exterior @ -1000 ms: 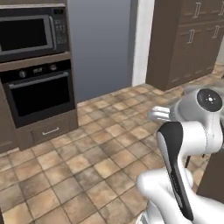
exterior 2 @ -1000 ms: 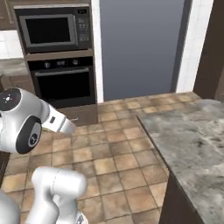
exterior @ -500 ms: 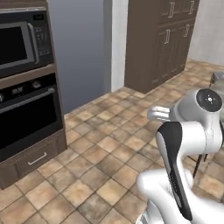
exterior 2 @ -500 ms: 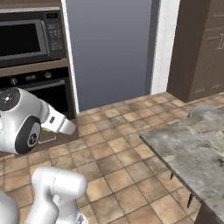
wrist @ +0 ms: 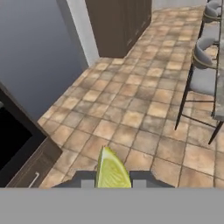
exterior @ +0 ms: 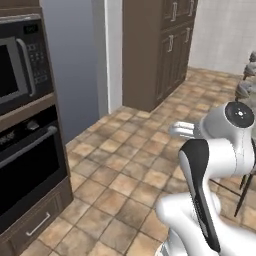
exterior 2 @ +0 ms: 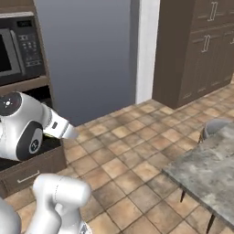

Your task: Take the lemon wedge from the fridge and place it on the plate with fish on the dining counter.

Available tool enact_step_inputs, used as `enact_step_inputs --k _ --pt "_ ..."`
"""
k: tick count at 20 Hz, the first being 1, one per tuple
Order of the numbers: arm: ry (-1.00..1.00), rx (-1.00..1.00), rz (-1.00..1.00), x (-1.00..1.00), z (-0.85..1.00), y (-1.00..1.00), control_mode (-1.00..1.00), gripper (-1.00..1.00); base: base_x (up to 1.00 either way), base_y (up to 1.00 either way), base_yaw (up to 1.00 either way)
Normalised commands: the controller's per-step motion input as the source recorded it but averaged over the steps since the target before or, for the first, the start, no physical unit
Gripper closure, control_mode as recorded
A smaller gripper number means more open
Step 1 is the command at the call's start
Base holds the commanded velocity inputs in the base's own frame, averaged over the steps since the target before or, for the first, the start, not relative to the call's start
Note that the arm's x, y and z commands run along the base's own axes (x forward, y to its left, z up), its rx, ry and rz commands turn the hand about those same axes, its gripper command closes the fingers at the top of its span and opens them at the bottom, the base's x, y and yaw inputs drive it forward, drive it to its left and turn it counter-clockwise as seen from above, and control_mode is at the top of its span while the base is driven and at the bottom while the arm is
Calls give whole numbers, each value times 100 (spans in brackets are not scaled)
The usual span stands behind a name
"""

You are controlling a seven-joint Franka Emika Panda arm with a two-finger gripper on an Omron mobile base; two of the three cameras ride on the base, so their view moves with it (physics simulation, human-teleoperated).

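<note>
The small yellow-green lemon wedge (wrist: 112,168) sits pinched between the two dark finger tips of the gripper (wrist: 112,178), which is closed onto it, above the brown tiled floor (wrist: 131,109). Ahead of the wedge, grey padded stools on dark legs (wrist: 205,65) stand beside the grey-beige marbled stone dining counter (exterior 2: 210,169). Left of the wedge is what seems to be a dark built-in oven (exterior: 25,170), though it is cut off at the edge.

Brown tiled floor (exterior: 130,170) bearing grey stools (wrist: 205,65) beside the marbled stone counter (exterior 2: 210,169), brown cabinets (exterior: 160,50), and an oven drawer (exterior: 35,225) at left.
</note>
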Motion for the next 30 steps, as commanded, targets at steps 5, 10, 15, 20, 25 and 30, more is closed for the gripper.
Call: enact_step_inputs --k 5,10,15,20,25,30 --pt "0 0 0 0 0 0 100 100 100 21 -41" --pt "0 0 0 0 0 0 100 100 100 6 -38" --pt "0 0 0 0 0 0 100 100 100 -19 -37" --pt "0 0 0 0 0 0 100 100 100 -14 -29" --pt "0 0 0 0 0 0 100 100 100 21 -36" --pt "0 0 0 0 0 0 100 100 100 39 -40"
